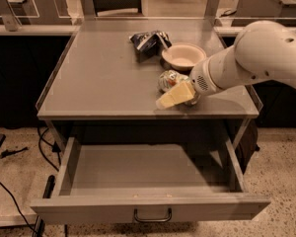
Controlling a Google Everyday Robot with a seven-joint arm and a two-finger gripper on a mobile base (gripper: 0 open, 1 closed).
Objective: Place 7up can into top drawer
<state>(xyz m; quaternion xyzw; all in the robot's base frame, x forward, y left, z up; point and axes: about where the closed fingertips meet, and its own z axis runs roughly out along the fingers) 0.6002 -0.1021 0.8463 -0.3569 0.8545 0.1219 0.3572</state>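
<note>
The 7up can (167, 79) lies on its side on the grey tabletop (103, 78), just in front of the beige bowl. My gripper (176, 95), cream-coloured at the end of the white arm (256, 58), reaches in from the right and sits low over the table, right in front of the can and partly covering it. Whether it touches the can cannot be told. The top drawer (148, 207) stands pulled out below the tabletop, with nothing inside and its dark bar handle (152, 216) at the centre of the front panel.
A round beige bowl (183, 56) stands behind the can. A dark wrinkled snack bag (148, 41) lies behind the bowl to its left. Low clear rims edge the tabletop's sides. Cables (19, 196) run along the floor at the left.
</note>
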